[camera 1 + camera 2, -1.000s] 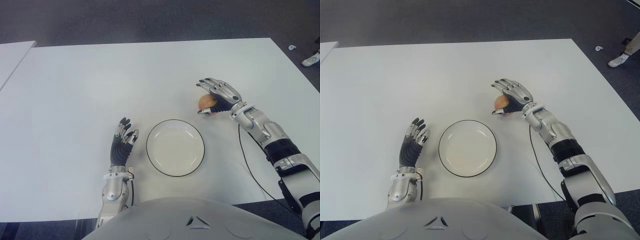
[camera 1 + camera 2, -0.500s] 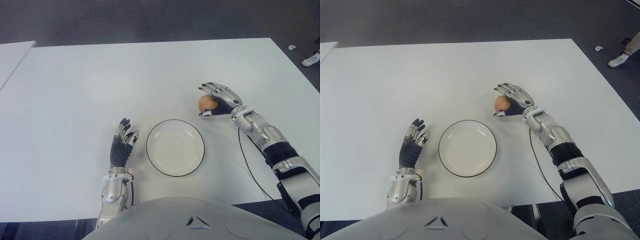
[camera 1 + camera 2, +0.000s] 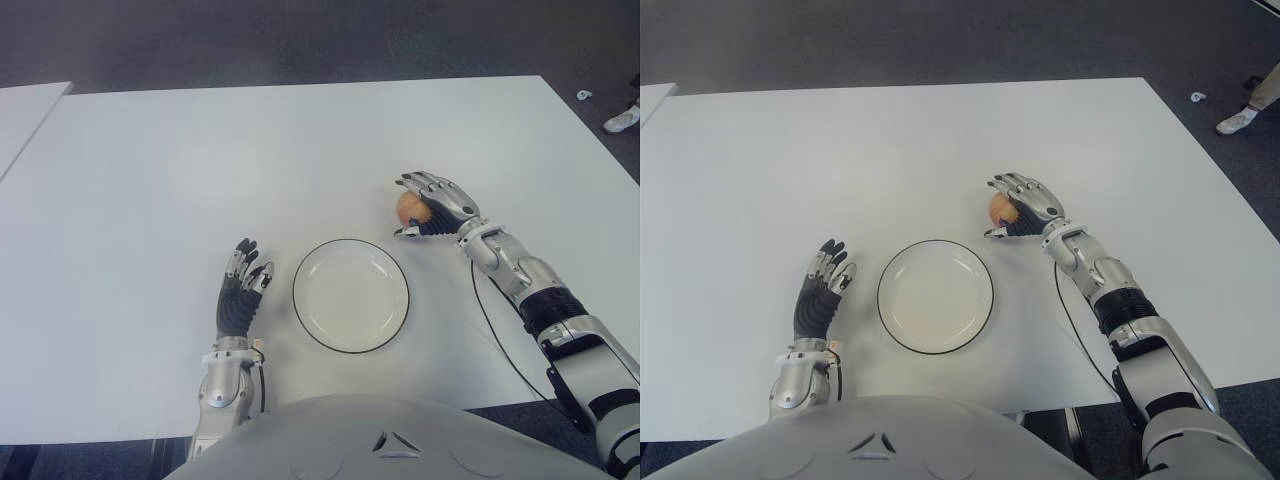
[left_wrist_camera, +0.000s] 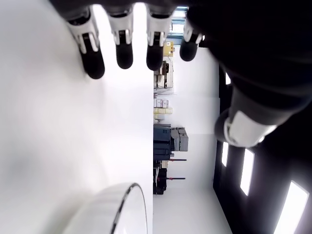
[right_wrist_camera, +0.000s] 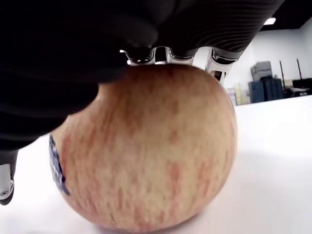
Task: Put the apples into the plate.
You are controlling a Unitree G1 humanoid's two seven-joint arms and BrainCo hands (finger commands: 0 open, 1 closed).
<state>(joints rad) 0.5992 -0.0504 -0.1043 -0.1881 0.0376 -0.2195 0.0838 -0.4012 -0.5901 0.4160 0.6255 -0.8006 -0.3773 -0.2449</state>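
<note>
The round yellow-red apple (image 3: pixel 410 207) sits on the white worktop (image 3: pixel 200 170), just past the far right edge of the round white plate with a dark rim (image 3: pixel 350 295). The right hand (image 3: pixel 432 205) is right on it, fingers curled over its top and sides, not yet closed on it. So the plate lies toward the robot and to the left of the apple. The apple has red streaks and 1 small sticker. The left hand (image 3: pixel 240 290) shows left of the plate, fingers straight, holding nothing.
</note>
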